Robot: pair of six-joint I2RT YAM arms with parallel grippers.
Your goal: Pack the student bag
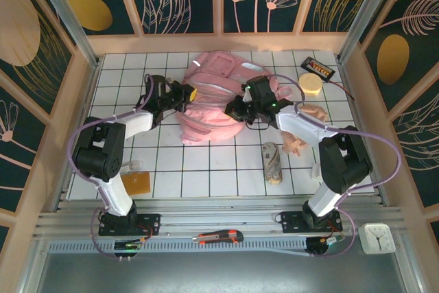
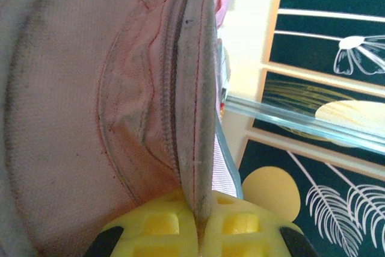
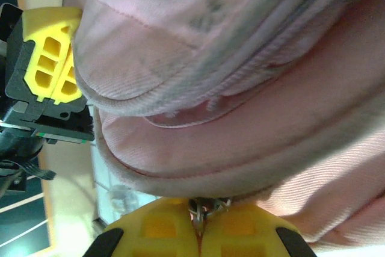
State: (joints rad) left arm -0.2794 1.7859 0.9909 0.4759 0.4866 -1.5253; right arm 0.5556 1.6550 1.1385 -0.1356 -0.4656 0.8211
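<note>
While both arms lay stretched over the white tiled table (image 1: 206, 173), I had the student bag (image 1: 212, 104) sitting at the far middle of the surface, a crumpled pink heap between the two wrists. From overhead, the left gripper (image 1: 186, 94) was at the bag's left edge and the right gripper (image 1: 236, 110) was pressed against its right side, so the bag was pinched from both flanks.

On the left wrist camera, the yellow fingers (image 2: 162, 224) were together on a thin fold of the bag's fabric, the seam edge (image 2: 203, 118) rising straight up from between them, with a zipper line (image 2: 174, 88) running just beside it. That was a firm clamp on cloth, no gap to see.

On the right wrist camera, the jaws were shut as well, and a small metal zip pull (image 3: 203, 209) sat nipped between the yellow pads at the bag's lower edge. Across that view, the left gripper showed at the far side of the bag, touching the pink fabric.

Near the right arm, a rolled bundle (image 1: 274, 162) lay on the tiles, well apart from the bag. A red and black utility knife (image 1: 218, 238) rested on the metal rail between the bases.
</note>
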